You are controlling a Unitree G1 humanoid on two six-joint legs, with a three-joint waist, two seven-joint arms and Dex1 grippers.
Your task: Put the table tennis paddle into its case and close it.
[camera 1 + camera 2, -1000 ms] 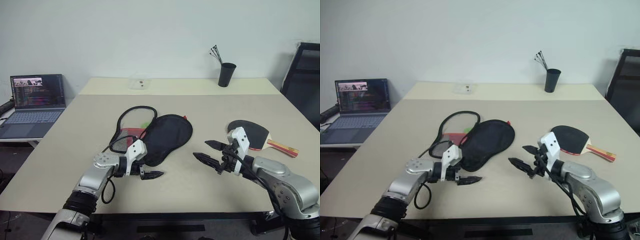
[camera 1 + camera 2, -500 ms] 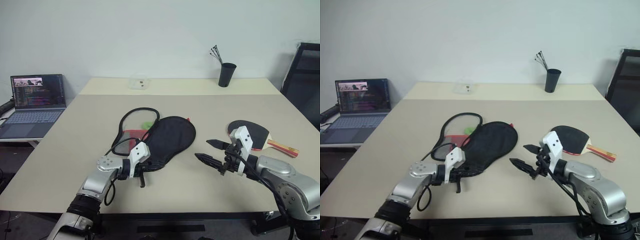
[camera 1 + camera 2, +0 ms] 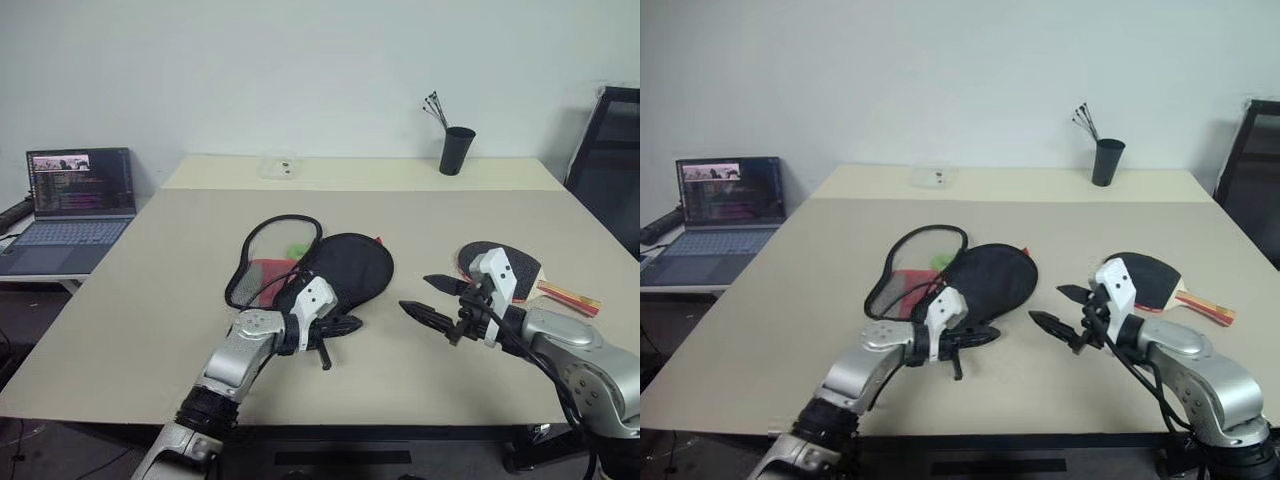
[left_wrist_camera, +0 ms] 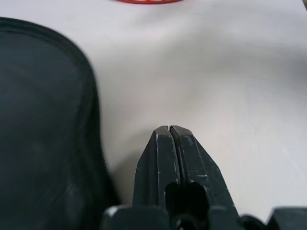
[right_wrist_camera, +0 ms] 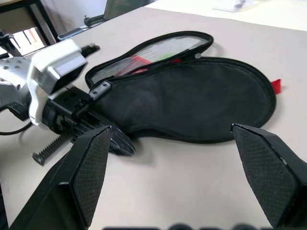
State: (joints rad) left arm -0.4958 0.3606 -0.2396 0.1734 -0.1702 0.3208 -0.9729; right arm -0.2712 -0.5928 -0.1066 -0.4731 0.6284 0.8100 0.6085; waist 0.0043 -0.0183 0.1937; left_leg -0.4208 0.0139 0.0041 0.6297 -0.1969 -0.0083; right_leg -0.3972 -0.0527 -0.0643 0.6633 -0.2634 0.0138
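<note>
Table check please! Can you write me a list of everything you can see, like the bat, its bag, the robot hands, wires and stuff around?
Surface: beige table, flat.
Job's things: case lying unzipped, flap open; table tennis paddle lying outside it, toward the right side.
Clutter: black cup holding thin sticks; clear packet at the far edge.
Grippers: left gripper shut at the case's near end; right gripper open, holding nothing.
Cables: black cable along the right arm.
Surroundings: open laptop on a side desk; black chair.
</note>
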